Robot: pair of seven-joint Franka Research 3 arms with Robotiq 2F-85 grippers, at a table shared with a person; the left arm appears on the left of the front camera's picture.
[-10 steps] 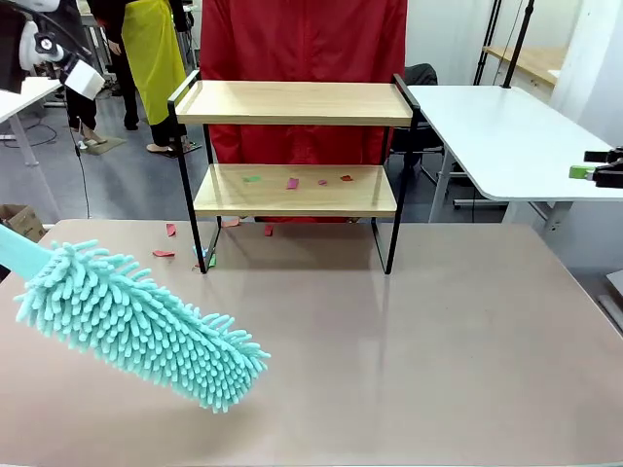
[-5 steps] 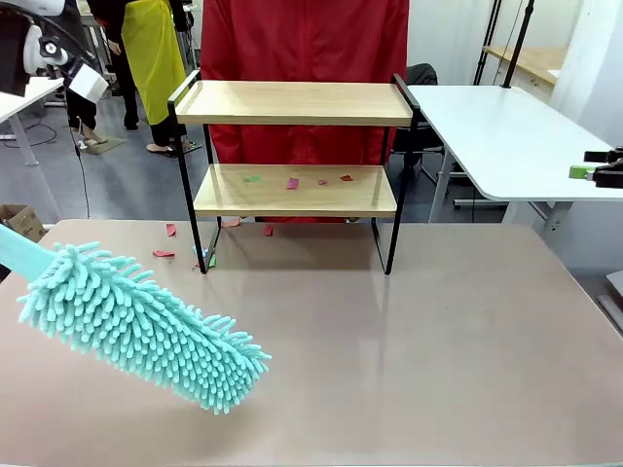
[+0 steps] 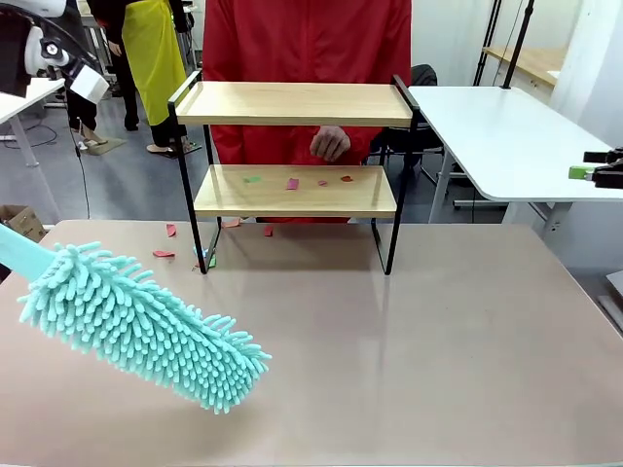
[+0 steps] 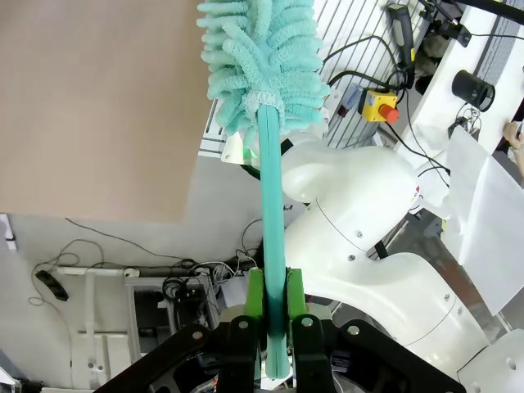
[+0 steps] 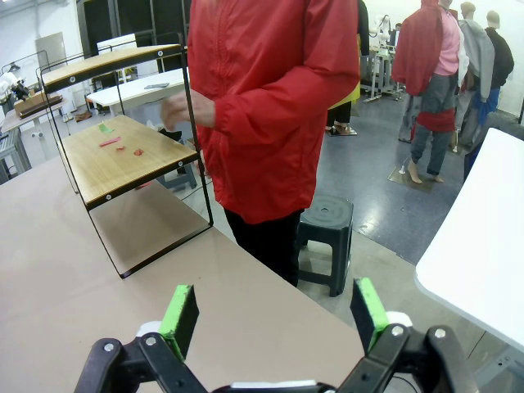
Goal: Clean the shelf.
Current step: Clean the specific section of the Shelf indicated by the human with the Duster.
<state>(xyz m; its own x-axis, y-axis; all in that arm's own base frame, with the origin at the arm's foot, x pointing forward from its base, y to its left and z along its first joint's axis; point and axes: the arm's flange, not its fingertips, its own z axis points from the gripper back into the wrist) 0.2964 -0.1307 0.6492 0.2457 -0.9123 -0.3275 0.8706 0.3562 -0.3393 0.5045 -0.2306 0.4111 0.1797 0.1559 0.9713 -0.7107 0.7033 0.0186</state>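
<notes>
Left tool (image 4: 275, 286) grips the duster (image 3: 146, 326) by its handle, head poised short of the shelf (image 3: 292, 102) to sweep scraps (image 3: 292, 182) off its lower board; right tool (image 5: 274, 315) gapes empty.

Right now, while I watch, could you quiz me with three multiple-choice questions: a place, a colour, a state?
1. Where on the shelf do the coloured scraps lie? A top board; B lower board; C hung on the frame.
2. What colour is the duster? A yellow; B turquoise; C red.
3. What is the left claw doing? A open, empty; B shut on a cup; C shut on the duster.
Answers: 1 B, scraps dot the lower board; 2 B, its fluffy head is turquoise; 3 C, it clamps the duster's handle.
</notes>
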